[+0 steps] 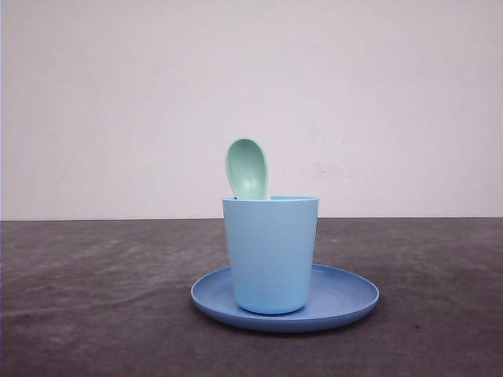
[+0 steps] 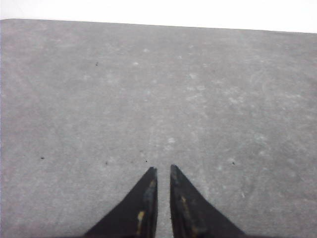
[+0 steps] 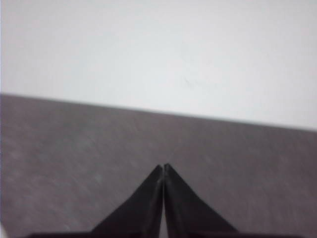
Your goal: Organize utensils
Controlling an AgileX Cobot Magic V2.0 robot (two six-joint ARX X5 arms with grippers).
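Front view puts a light blue cup (image 1: pixel 270 253) upright on a round blue plate (image 1: pixel 346 297), near the middle of the dark table (image 1: pixel 86 298), with a pale wall (image 1: pixel 118 94) behind. The mint-green spoon (image 1: pixel 247 168) stands in the cup, bowl upward and tilted toward the left; its handle is hidden inside the cup, and whatever else the cup may hold cannot be made out past the rim. Left wrist view shows the left end effector (image 2: pixel 164 171) above bare grey table, its two dark fingers nearly together with only a narrow slit between the tips, holding nothing; the finger bases are cut off by the frame edge. Right wrist view, somewhat blurred, shows the right end effector (image 3: pixel 163 167) with its tips pressed together and empty, over the table with the wall beyond.
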